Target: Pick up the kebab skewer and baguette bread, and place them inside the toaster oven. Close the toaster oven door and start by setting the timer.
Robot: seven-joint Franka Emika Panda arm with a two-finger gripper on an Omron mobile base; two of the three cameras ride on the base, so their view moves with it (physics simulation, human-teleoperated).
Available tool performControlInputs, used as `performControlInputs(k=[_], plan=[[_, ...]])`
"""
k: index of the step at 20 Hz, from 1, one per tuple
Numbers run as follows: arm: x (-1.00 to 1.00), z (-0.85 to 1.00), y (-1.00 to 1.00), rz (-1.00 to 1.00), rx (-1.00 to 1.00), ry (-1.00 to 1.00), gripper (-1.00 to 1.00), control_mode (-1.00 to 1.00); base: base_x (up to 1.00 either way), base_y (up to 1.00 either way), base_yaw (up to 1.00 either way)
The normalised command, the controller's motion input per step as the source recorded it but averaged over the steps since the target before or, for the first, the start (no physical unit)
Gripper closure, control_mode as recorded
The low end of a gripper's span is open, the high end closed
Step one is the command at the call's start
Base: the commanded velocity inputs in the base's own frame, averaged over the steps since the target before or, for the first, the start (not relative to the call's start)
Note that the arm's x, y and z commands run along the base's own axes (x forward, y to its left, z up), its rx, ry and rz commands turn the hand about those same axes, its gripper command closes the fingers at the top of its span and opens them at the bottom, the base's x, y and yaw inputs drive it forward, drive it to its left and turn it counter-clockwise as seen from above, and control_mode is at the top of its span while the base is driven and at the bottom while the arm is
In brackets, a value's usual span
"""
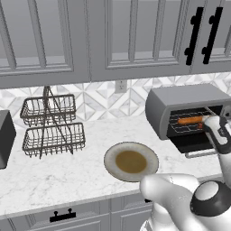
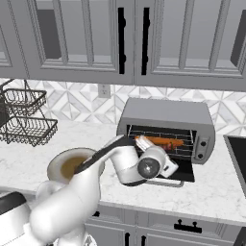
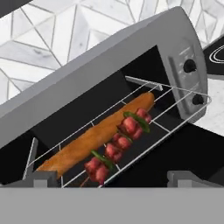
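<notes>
The end effector (image 3: 112, 177) hangs just in front of the open mouth of the boxy grey metal toaster oven (image 3: 109, 57); its two grey fingertips (image 3: 41, 178) stand wide apart at the bottom of the hand view with nothing between them. In the left base view the end effector (image 1: 208, 122) sits at the right edge of the oven cavity, and in the right base view the wrist hides it, so its opening cannot be judged from there.

The hand view alone shows the contents clearly: one long orange-brown baguette bread (image 3: 94, 135) lies along the wire rack (image 3: 175, 111), and one kebab skewer (image 3: 117, 146) strung with red chunks and green bits lies beside it on the near side, touching or nearly touching the loaf. The base views give only an orange streak on the rack (image 1: 189, 120) (image 2: 161, 141); the skewer cannot be told apart there.

The wide dark glass toaster oven door (image 1: 194, 145) is folded down flat, its silver bar handle toward the near edge. Two round dark knobs (image 3: 189, 65) show on the oven's right panel.

On the white marbled bench (image 1: 67, 176) stands one round beige plate with a brown centre (image 1: 131, 161), to the left of the oven. Farther left is one two-tier wire basket rack (image 1: 49, 124), and a dark grey box (image 1: 5, 137) at the left edge.
</notes>
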Motion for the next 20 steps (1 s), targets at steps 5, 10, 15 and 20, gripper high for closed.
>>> performControlInputs(k=[5, 10, 15, 20], plan=[[-0.13, 0.00, 0.09, 0.37, -0.20, -0.18, -1.00, -1.00, 0.00, 0.00, 0.00], [-0.03, 0.00, 0.30, 0.09, -0.27, -0.16, -1.00, -1.00, 0.00, 0.00, 0.00], [0.00, 0.00, 0.24, 0.00, -0.17, -0.05, -1.00, -1.00, 0.00, 0.00, 0.00], [0.01, 0.01, 0.10, 0.00, -0.09, 0.00, -1.00, -1.00, 0.00, 0.00, 0.00]])
